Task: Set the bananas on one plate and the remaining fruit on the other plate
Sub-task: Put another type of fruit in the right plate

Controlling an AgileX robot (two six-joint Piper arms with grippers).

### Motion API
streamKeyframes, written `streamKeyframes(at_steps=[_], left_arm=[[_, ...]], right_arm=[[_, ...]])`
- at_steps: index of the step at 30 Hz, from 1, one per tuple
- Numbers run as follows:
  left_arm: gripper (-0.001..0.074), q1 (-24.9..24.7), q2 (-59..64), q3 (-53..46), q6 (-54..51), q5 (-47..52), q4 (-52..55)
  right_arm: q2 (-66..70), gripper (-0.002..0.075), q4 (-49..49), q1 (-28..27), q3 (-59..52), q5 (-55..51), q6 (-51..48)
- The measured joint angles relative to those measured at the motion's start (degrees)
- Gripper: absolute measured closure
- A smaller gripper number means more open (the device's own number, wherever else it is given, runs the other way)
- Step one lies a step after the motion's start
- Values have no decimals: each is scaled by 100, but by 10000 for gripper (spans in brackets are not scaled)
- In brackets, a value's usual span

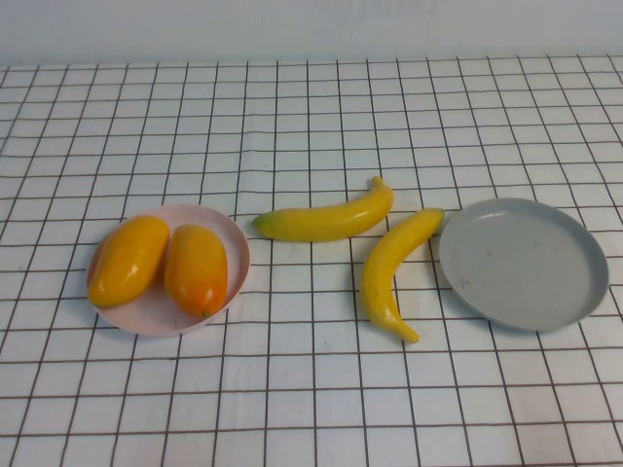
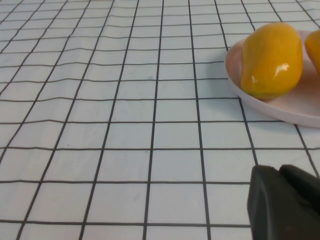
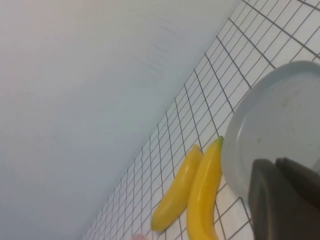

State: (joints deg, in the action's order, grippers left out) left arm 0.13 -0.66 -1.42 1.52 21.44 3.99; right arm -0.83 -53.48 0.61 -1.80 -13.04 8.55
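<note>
The left end effector (image 2: pixel 285 202) is hanging closed and empty just above the gridded white worktop (image 1: pixel 311 409) near the round pale pink plate (image 1: pixel 146 313), and the right end effector (image 3: pixel 285 200) is hovering closed and empty near the round grey plate (image 1: pixel 526 265) at the right. The two plump orange-yellow oval fruits (image 1: pixel 164 265) are already lying side by side on the pink plate, so that half looks done. The two long curved yellow bananas (image 1: pixel 365 243) are lying on the worktop between the plates, one close to the empty grey plate's rim, awaiting transfer.

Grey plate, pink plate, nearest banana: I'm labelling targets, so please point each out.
Grey plate (image 1: pixel 531 277): high view, bare middle.
Pink plate (image 1: pixel 146 313): high view, bare near rim.
Nearest banana (image 1: pixel 387 265): high view, mid-body.
</note>
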Motion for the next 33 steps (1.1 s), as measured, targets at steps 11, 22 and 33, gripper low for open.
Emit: streamKeyframes(at_steps=[11, 22, 33], left_arm=[[739, 0, 0, 0, 0, 0, 0], [739, 0, 0, 0, 0, 0, -10], [739, 0, 0, 0, 0, 0, -10]], right_arm=[[0, 742, -300, 0, 0, -435, -153], [2001, 742, 2314, 0, 2404, -3270, -376], [4222, 743, 3064, 0, 3743, -3866, -677]])
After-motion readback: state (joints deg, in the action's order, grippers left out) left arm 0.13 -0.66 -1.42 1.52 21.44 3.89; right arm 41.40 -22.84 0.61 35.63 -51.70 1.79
